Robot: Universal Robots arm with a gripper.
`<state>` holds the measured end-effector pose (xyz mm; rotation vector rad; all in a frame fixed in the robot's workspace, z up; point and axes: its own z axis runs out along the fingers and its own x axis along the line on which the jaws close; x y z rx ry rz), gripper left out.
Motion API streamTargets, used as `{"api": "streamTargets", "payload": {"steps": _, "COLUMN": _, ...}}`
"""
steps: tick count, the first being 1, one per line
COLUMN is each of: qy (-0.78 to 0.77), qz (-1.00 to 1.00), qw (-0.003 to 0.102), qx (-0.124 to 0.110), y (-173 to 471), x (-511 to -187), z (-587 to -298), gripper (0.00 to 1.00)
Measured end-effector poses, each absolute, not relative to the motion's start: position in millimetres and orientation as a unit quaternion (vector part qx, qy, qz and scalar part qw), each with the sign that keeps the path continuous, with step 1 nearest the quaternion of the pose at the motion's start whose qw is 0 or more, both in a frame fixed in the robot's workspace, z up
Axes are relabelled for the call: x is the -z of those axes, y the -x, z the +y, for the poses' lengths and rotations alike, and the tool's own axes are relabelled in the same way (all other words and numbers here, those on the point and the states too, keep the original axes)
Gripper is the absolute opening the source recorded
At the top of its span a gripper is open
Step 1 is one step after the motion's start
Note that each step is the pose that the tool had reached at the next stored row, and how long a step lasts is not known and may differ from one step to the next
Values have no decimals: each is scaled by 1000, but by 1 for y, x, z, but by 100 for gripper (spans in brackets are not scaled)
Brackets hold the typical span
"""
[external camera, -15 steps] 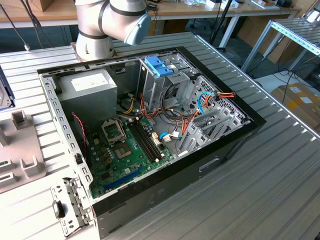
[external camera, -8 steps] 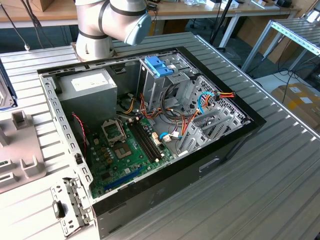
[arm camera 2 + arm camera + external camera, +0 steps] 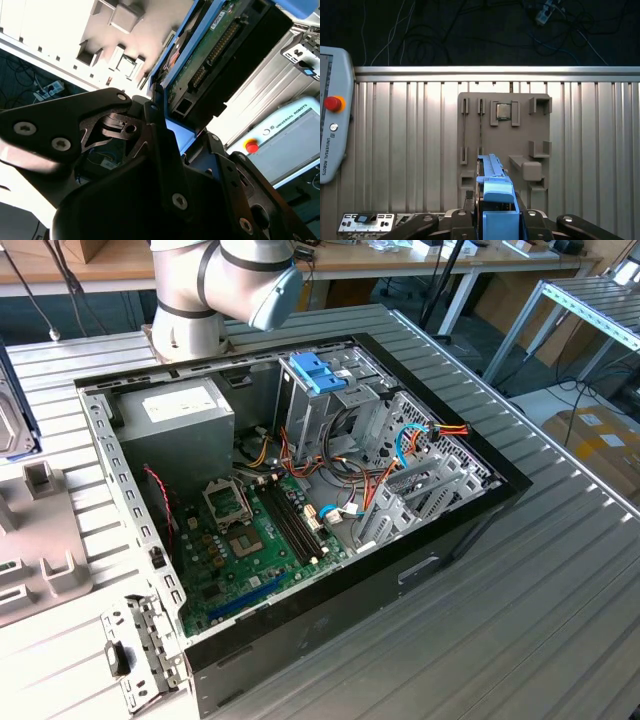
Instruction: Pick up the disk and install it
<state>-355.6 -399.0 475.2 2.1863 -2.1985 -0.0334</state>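
**Disk held over the table.** The hand (image 3: pixel 497 222) is shown clenched on the disk (image 3: pixel 492 175), which is gripped between two black fingers (image 3: pixel 159 135).

In the first wrist view the disk is seen edge-on, with its light-blue carrier turned toward the camera. It is pictured in front of a grey fixture plate (image 3: pixel 495 140) that lies on the ribbed metal table (image 3: pixel 410 150). A square processor chip (image 3: pixel 503 110) is seated in one pocket of the plate. A teach pendant (image 3: pixel 332 130) with a red button (image 3: pixel 333 103) rests on the table well apart from the plate. A small perforated metal panel (image 3: pixel 367 222) lies near the pendant.

In the second wrist view the green circuit board (image 3: pixel 210 50) on the disk's flat face is displayed, framed by the blue carrier. The disk is seen to project out beyond the fingers.

In the exterior view the robot arm (image 3: pixel 215 290) is based at the upper left of the frame. It stands just behind an open computer case (image 3: pixel 330 590) that is laid on its side at the centre. Inside the case a green motherboard (image 3: pixel 250 550), a grey power supply (image 3: pixel 175 415) and a drive cage topped by a blue part (image 3: pixel 315 370) are visible. The grey plate is shown at the exterior view's left, beside the case.
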Motion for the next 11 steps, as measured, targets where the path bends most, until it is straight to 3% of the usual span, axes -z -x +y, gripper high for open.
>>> {"api": "streamTargets", "payload": {"steps": 11, "qy": -705, "qz": -709, "qw": 20, "qx": 11, "y": 350, "x": -474, "z": -399, "gripper": 37}}
